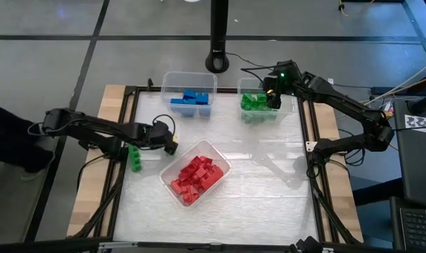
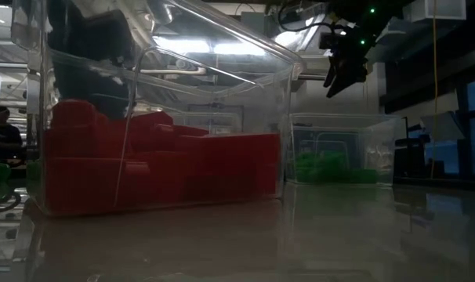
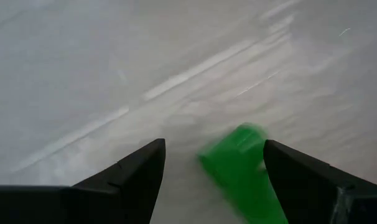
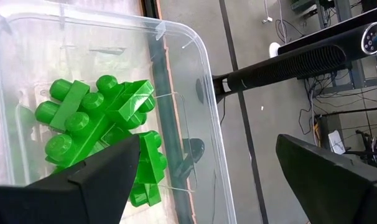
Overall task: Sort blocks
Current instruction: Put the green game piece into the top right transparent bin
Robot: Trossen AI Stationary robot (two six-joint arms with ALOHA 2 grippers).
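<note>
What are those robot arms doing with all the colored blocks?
They are sorting toy blocks by color into clear bins. The red bin sits in the middle, the blue bin and green bin at the far edge. The right tool hangs open over the green bin with nothing in it. The left tool is open near the left side, where a green block lies loose on the table, not yet binned.

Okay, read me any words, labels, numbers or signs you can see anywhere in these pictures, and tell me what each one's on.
None can be read.
Black-and-white patterned card beside the table's right edge: a marker pattern, no letters legible.
Display on the dark bar-shaped device past the green bin: too small to read.
Blocks and bins: no print visible.
</note>
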